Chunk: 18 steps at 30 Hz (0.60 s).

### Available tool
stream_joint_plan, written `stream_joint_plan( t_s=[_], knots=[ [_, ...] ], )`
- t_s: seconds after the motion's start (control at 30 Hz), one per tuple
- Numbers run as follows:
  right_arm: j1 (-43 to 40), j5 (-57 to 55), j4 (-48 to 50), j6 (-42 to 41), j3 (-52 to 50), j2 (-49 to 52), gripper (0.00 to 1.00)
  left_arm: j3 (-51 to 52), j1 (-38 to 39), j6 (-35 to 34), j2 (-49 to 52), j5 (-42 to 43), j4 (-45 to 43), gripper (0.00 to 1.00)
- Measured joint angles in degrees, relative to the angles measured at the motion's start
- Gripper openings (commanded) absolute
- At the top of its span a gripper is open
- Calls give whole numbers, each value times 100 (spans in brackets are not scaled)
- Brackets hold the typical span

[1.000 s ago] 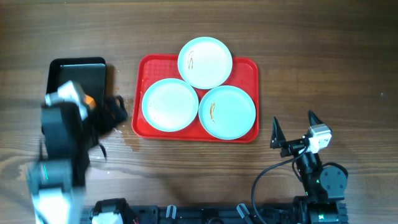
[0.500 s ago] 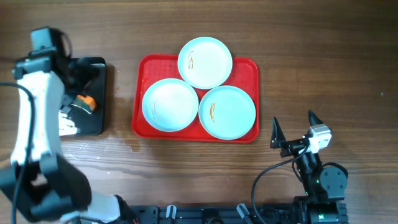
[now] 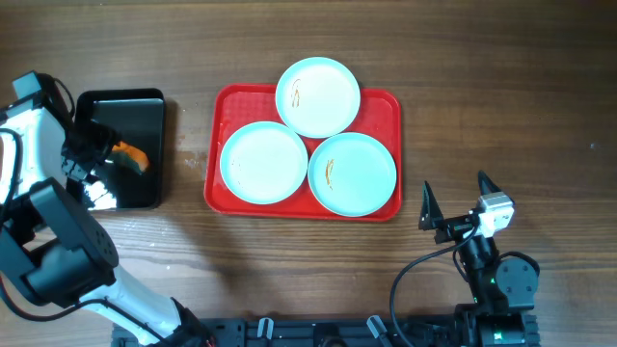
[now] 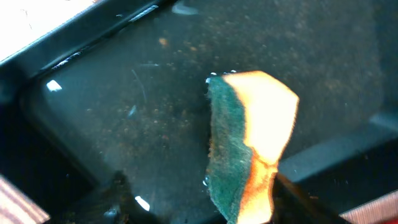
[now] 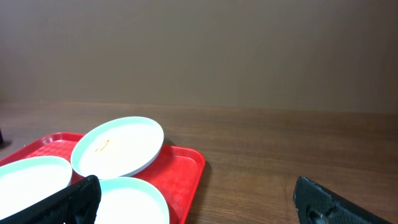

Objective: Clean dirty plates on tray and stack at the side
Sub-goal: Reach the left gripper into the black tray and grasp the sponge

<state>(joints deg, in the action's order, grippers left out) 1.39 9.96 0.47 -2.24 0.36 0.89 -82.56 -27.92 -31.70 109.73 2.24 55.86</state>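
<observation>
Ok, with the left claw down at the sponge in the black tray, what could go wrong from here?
1. The sponge stands on edge, nearer one side of the left claw, so closing might tip it or catch only a corner.
2. The black tray looks wet; a soaked sponge could drip across the table.
3. The far plate overhangs the red tray at its rim, so wiping pressure might rock it.
</observation>
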Motion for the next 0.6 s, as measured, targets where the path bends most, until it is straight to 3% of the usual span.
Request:
stream_joint_plan(
  t_s=[0.2,0.43,0.6],
  knots=[
    [0,0,2,0,0,0,100,98,-28,81,0,216,-234,57],
    [0,2,0,0,0,0,100,619,-28,101,2,267,-673,48],
    [0,2,0,0,0,0,100,813,-28,101,11,286,-1047,49]
  ],
)
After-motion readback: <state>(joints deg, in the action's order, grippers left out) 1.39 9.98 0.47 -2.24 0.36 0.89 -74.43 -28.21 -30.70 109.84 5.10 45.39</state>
